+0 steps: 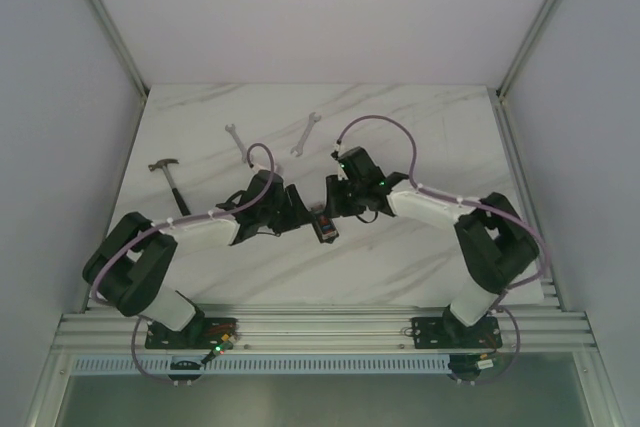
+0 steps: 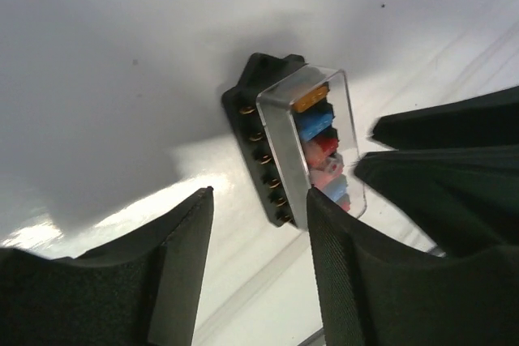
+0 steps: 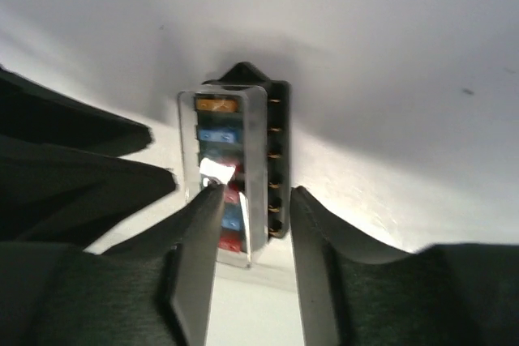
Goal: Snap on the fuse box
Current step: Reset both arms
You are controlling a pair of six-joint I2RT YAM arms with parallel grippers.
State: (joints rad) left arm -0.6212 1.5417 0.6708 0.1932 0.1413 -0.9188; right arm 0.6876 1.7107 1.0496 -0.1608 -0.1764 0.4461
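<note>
The fuse box is a small black box lying on the white marble table between my two grippers. In the left wrist view the fuse box wears a clear cover over its orange, blue and red fuses. My left gripper is open, and the box's near end is just past its right fingertip. In the right wrist view my right gripper is open, and its fingertips straddle the near end of the box and the cover. I cannot tell whether they touch it.
A hammer lies at the left of the table. Two wrenches lie behind the grippers. Metal frame posts and grey walls close the table's sides.
</note>
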